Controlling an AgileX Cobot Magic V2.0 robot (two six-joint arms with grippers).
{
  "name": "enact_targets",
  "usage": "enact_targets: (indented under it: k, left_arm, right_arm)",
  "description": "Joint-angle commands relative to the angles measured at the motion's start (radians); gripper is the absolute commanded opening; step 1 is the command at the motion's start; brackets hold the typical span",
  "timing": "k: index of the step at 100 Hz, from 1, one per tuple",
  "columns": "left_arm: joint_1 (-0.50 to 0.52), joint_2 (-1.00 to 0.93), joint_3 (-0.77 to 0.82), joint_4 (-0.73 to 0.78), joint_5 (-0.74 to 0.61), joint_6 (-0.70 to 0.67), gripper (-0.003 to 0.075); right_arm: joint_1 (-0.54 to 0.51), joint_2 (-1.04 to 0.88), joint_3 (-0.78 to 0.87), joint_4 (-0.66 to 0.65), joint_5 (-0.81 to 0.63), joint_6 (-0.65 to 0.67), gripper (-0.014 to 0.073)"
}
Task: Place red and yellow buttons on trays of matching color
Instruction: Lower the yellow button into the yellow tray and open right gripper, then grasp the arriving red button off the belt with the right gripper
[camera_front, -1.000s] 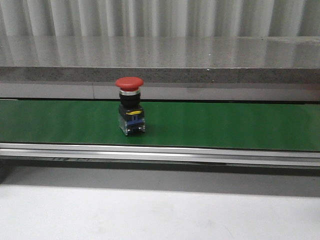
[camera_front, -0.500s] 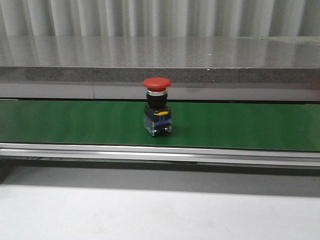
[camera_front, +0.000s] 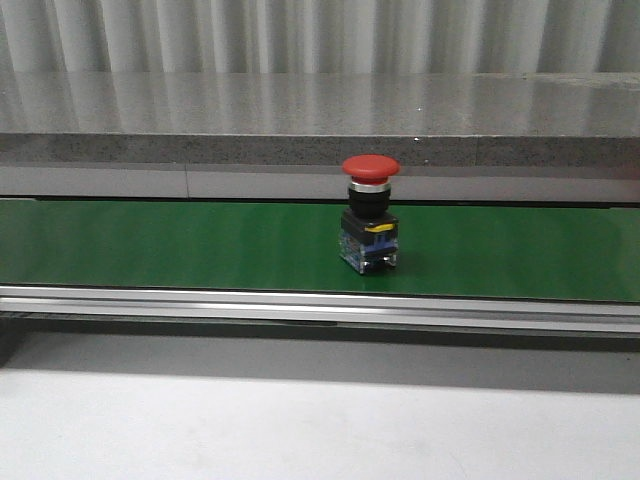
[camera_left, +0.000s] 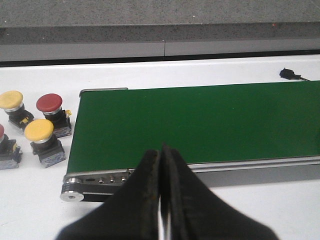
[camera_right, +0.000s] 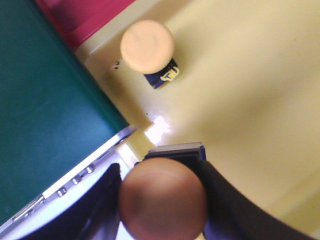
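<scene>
Corrugated grey wall behind a white bench; left hand (camera_left: 161, 200) pinched closed, empty; red button (camera_front: 369, 212) upright on the green belt (camera_front: 150, 245); likely rigid, top-heavy, best gripped at its black collar; right hand (camera_right: 162, 200) clasps a button (camera_right: 162, 197) over the yellow tray (camera_right: 250, 100).

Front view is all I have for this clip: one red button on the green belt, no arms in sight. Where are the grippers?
Observer: The left gripper is shut on nothing, near one end of the green belt.
Operator: And the right one?
Observer: The right gripper is shut on a held button whose cap looks yellowish, over the yellow tray.
Operator: Anything sorted yet?
Observer: One yellow button stands on that tray.
</scene>
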Motion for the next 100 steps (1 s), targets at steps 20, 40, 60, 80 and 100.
enact_targets:
  k: [20,40,60,80,100]
  left_arm:
    - [-0.009,0.006,-0.026,-0.012,-0.067,-0.001,-0.002]
    - [-0.009,0.006,-0.026,-0.012,-0.067,-0.001,-0.002]
    - [-0.009,0.006,-0.026,-0.012,-0.067,-0.001,-0.002]
    - [-0.009,0.006,-0.026,-0.012,-0.067,-0.001,-0.002]
    - [-0.009,0.006,-0.026,-0.012,-0.067,-0.001,-0.002]
  right_arm:
    - [-0.026,0.096,-0.019,-0.006,-0.084,0.027,0.0059]
    - [-0.027,0.176,0.006,-0.006,-0.152,0.045,0.0059]
    - [-0.027,0.221,0.007,-0.006,-0.149,0.073,0.0097]
    - [-0.027,0.221,0.007,-0.005,-0.164,0.085,0.0449]
    - [-0.027,0.187,0.001,-0.005,-0.147,0.087,0.0542]
